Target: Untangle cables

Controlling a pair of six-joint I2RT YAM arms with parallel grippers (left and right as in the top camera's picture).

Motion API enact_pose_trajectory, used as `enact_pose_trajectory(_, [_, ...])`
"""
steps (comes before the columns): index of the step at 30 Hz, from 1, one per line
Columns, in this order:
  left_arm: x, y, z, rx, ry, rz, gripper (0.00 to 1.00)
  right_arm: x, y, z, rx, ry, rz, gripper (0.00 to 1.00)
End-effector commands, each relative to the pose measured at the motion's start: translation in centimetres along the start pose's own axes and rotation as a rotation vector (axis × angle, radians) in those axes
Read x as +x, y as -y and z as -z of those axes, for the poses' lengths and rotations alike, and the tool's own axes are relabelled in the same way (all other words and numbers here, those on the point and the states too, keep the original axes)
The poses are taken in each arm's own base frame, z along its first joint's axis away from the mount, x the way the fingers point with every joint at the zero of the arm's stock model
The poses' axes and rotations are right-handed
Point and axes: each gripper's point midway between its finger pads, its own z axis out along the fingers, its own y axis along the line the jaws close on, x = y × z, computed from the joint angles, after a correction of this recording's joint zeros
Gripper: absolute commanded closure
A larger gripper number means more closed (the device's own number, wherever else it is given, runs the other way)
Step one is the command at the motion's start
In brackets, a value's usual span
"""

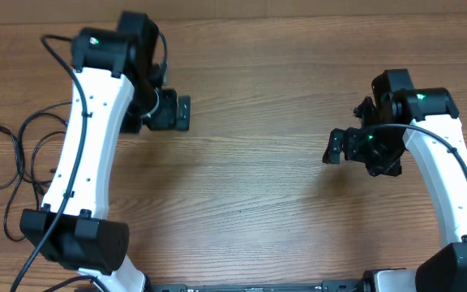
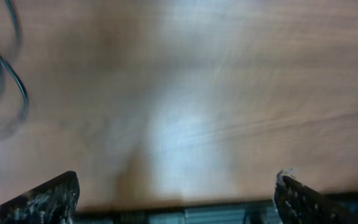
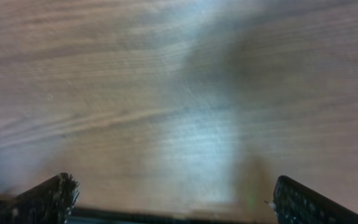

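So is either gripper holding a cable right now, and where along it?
Neither. The left gripper and right gripper are both open over the table; the cables lie untouched near its left edge.

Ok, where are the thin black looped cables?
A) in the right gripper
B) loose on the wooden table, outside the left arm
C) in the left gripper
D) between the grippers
B: the thin black looped cables lie on the wooden table beside the white left arm; left gripper and right gripper are open, empty.
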Motion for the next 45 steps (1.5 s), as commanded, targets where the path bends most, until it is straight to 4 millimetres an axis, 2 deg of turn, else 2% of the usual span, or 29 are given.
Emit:
enact_pose_trajectory(1, [3.7,-0.7,-0.1,-0.022,-0.036,0.073,0.0,0.1,0.7,1.0,0.044,0.025,-0.006,0.0])
enact_pose_trajectory(5, [6.9,-2.0,-0.2,-0.056,-0.042,0.091,0.01,0.0,0.5,1.7,0.033,0.084,-0.003,0.0])
enact_pose_trajectory(7, [8.7,-3.6,0.1,-0.118,0.002,0.117,0.0,0.0,0.3,2.7,0.017,0.163,0.008,0.0])
enact_pose_trajectory(12, [10.2,-4.0,0.2,-0.069,0.209,0.11,0.0,0.6,0.4,5.6,0.005,0.371,0.011,0.0])
enact_pose_trajectory(16, [10.9,-4.1,0.8,-0.013,0.41,0.102,0.0,1.9,0.2,7.9,-0.024,0.53,0.035,0.0])
enact_pose_trajectory(21, [12.4,-4.1,3.6,0.074,0.714,0.089,0.01,4.4,0.1,10.8,-0.073,0.757,0.075,0.0])
enact_pose_trajectory(22, [13.2,-4.2,5.1,0.105,0.833,0.084,0.01,5.7,0.1,11.5,-0.089,0.826,0.087,0.0])
enact_pose_trajectory(26, [14.9,-4.4,7.5,0.142,0.98,0.079,0.0,7.5,0.1,13.0,-0.11,0.92,0.104,0.0])
enact_pose_trajectory(29, [16.0,-4.6,7.6,0.149,1.003,0.077,0.0,7.8,-0.1,13.6,-0.127,0.951,0.116,0.0])
enact_pose_trajectory(37, [18.2,-5.4,4.8,0.11,0.868,0.083,0.0,8.0,0.0,13.3,-0.124,0.933,0.113,0.0])
enact_pose_trajectory(45, [18.4,-5.4,4.6,0.109,0.856,0.083,0.0,8.0,0.0,13.2,-0.124,0.933,0.112,0.0])
